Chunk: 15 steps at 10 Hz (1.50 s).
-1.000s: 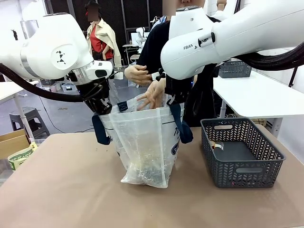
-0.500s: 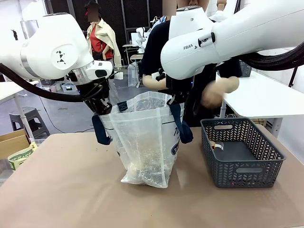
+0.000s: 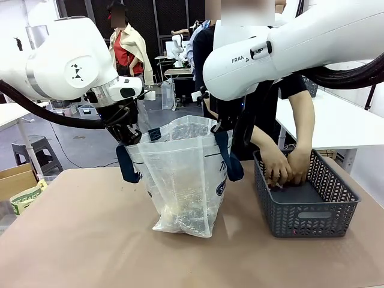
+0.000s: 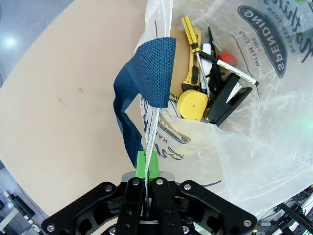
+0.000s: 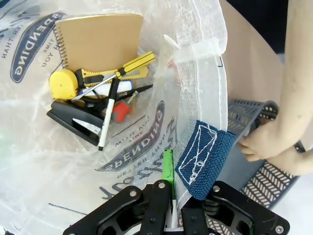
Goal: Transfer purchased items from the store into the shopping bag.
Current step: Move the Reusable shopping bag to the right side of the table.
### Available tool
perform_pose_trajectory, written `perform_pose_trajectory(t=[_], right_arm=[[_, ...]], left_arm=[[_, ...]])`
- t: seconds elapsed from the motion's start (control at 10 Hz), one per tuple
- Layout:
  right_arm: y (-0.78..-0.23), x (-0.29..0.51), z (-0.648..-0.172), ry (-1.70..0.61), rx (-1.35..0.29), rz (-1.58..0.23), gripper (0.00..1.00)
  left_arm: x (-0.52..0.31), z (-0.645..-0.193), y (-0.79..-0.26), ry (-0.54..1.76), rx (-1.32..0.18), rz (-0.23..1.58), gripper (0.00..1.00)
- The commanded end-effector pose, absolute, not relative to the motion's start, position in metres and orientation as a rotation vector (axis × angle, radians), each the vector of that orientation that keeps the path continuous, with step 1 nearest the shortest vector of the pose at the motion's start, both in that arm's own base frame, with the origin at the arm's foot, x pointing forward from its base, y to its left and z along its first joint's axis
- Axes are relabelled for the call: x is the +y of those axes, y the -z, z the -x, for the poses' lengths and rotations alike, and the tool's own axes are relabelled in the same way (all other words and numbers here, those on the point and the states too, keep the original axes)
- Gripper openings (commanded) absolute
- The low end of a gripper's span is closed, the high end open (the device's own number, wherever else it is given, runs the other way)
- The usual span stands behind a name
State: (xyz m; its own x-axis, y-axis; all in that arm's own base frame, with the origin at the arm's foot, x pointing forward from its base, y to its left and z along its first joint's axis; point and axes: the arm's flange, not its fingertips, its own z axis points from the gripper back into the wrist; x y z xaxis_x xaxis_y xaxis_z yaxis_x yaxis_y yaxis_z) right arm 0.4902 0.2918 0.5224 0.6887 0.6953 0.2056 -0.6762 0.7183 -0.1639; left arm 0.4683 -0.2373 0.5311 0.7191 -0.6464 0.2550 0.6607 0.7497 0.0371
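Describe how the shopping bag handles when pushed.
Likely floppy: the shopping bag is thin film, held at its rim by the left gripper and right gripper. Probably bottom-heavy with the tape measure inside; it may crumple, not slide.

White arms [image 3: 66,66] bear black cables [image 3: 36,111] and green-padded black tools [image 4: 146,164].

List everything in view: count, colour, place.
shopping bag: one, translucent white, navy handles, table centre
basket: one, dark grey, robot's right of bag
notebook: one, kraft brown, in bag
tape measure: one, yellow, in bag
utility knife: one, yellow-black, in bag
stapler: one, black, in bag
marker: one, black-white, in bag
table: one, tan, under everything
person's hands: two, inside basket
left gripper: one, black, green pads, shut on bag rim
right gripper: one, same, shut on opposite rim
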Motion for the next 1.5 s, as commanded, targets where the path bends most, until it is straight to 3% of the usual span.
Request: perform_pose_trajectory(t=[0.0,1.4], right_arm=[[-0.5223,0.2917,-0.4901,-0.768,-0.262,0.078,0.0],[-0.5223,0.2917,-0.4901,-0.768,-0.262,0.078,0.0]], left_arm=[[-0.2371,-0.4681,-0.5317,0.727,-0.262,0.05,0.0],[-0.2371,-0.4681,-0.5317,0.727,-0.262,0.05,0.0]])
